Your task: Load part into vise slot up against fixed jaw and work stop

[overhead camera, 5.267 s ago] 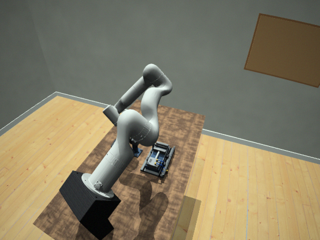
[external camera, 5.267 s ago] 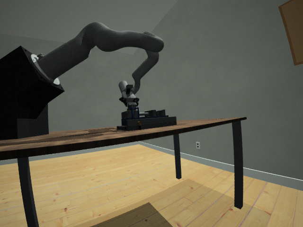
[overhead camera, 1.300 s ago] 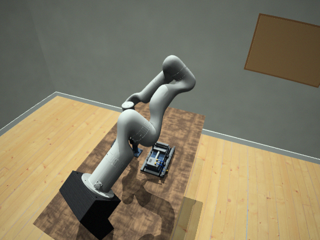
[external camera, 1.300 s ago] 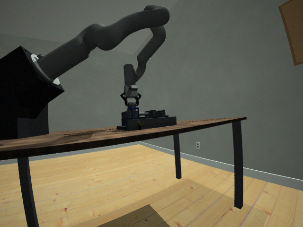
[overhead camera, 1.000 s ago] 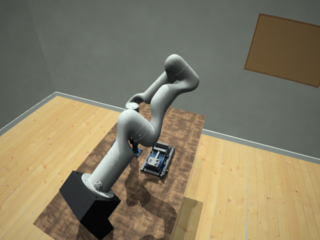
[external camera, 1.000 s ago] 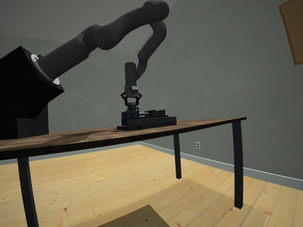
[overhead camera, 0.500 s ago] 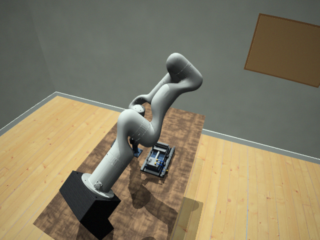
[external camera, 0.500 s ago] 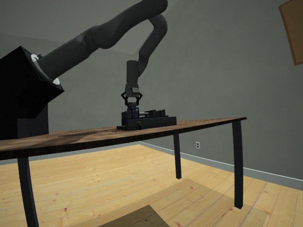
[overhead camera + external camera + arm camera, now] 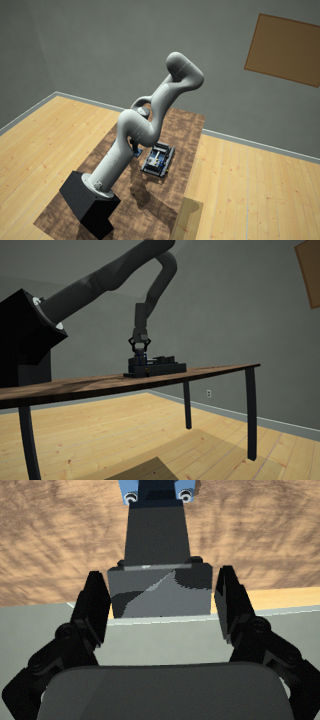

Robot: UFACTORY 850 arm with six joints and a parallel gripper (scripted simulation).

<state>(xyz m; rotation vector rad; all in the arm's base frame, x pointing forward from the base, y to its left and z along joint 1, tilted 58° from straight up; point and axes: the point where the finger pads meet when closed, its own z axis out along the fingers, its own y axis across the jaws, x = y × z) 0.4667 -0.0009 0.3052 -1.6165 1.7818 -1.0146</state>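
While the top view hides the claw behind the arm (image 9: pixel 162 103), the exterior view has the claw (image 9: pixel 139 346) (image 9: pixel 161 582) above the table (image 9: pixel 219 373) (image 9: pixel 280 545). In the wrist view its fingers stand spread either side of the grey block (image 9: pixel 160 592).

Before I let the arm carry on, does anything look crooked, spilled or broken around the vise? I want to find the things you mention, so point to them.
Nothing stands out: the vise (image 9: pixel 152 162) (image 9: pixel 160 369) sits flat on the table (image 9: pixel 192 134) (image 9: pixel 222 371), with no visible spill or damage, though the arm (image 9: pixel 165 103) (image 9: pixel 108 278) hides part of the top view.

blue bolted base (image 9: pixel 188 486) cut off at top, arm's elbow (image 9: pixel 165 242) cropped above
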